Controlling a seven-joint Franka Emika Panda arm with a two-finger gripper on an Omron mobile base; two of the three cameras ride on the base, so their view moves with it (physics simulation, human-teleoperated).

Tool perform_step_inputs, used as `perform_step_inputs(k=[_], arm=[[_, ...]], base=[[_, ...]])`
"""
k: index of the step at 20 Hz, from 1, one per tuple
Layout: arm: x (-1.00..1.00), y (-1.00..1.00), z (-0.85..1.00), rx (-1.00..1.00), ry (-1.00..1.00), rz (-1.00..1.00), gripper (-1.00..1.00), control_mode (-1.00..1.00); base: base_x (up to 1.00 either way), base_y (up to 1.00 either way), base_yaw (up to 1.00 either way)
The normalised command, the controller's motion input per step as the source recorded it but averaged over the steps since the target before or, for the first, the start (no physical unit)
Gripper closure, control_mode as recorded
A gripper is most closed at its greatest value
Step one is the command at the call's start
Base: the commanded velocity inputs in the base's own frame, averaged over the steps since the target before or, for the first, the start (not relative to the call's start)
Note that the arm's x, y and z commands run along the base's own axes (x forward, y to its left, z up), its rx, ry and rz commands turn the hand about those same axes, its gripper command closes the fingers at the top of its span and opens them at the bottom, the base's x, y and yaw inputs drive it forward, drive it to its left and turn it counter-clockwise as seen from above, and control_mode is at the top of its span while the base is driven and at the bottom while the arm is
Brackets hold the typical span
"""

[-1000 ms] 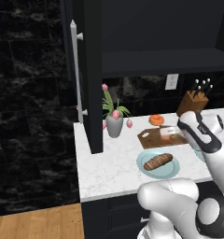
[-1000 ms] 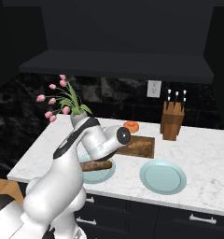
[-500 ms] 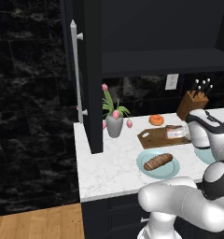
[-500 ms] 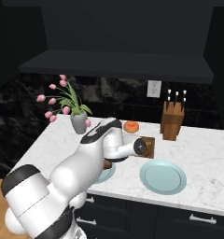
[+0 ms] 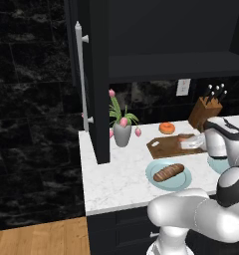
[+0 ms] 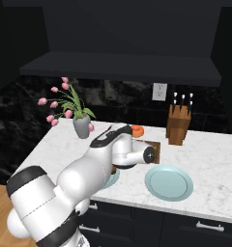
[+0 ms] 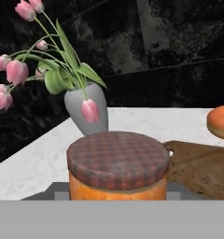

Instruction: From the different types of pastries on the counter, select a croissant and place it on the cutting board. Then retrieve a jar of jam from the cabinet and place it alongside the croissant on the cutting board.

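Barely moved since a second ago, your arm still has its wrist over the far end of the cutting board (image 5: 167, 146) in the left base view.

Look at the hand view: the jar of jam (image 7: 117, 165) sits right against the camera, its checked reddish lid on top and orange body below, low between the tips of your pincer (image 7: 117, 193). The pincer is drawn in only to about the jar's width, and from the jar's place in that view it looks clamped on the jar, though the fingertips themselves are hidden.

Beyond the jar and to its right in the hand view lies the dark wood of the board, with its handle hole just past the lid's edge. Further right, at the frame's edge, is the orange doughnut (image 7: 221, 121). Ahead and left of the pincer stands the grey vase of pink tulips (image 7: 86, 109) on the white marble.

From the right base view, your hand (image 6: 144, 155) sits over the board's near corner, with an empty teal plate (image 6: 169, 183) just beside it. In the left base view the long brown loaf (image 5: 168, 172) rests on the other teal plate (image 5: 154, 174), nearer the base than the pincer. You can't make out the croissant.
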Motion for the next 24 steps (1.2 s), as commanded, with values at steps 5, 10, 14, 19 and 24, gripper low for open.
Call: perform_step_inputs(k=[5,10,14,19,24], arm=[[0.0,0.24,-0.01,-0.03,-0.17,0.0,1.0,-1.0],[0.0,0.04,-0.02,0.0,-0.02,0.0,1.0,-1.0],[0.04,0.02,-0.05,-0.01,0.0,0.0,1.0,-1.0],[0.28,0.03,-0.07,-0.02,0.0,0.0,1.0,-1.0],[0.3,0.0,-0.14,0.0,0.0,0.0,1.0,-1.0]], base=[[0.0,0.0,0.0],[0.0,0.0,0.0],[0.0,0.0,0.0],[0.0,0.0,0.0],[0.0,0.0,0.0]])
